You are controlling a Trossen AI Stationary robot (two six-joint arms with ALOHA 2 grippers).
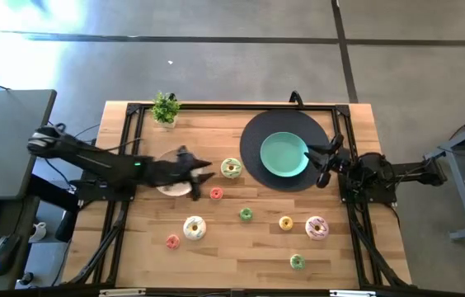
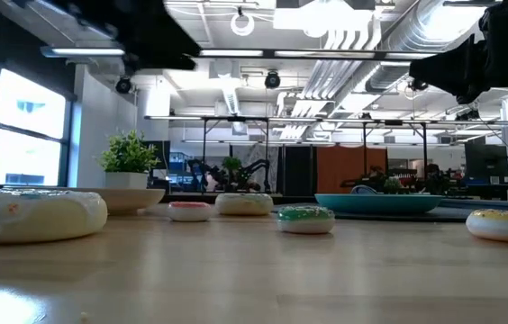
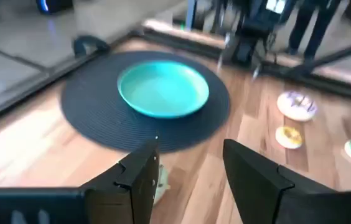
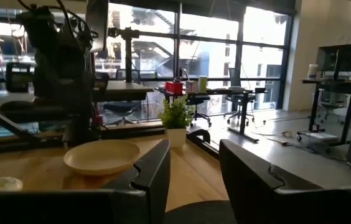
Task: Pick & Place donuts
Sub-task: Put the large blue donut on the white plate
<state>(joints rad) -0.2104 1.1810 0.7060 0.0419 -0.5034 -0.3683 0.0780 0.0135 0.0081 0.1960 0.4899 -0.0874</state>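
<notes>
Donuts, eight in all, lie loose on the wooden table (image 1: 224, 247): three larger iced ones (image 1: 194, 227) and five small rings (image 1: 246, 214). One teal plate (image 1: 284, 154) sits bare (on a dark mat). Left gripper (image 1: 202, 169) and right gripper (image 1: 321, 165) both hover parted, holding nothing.

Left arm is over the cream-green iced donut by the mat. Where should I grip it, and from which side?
Come straight down from above. The cream-green donut lies flat on the table, beside the dark mat, so probably pinch across the ring, one finger on each outer edge. The left gripper, open, is still well above the table. The right gripper waits near the teal plate.
</notes>
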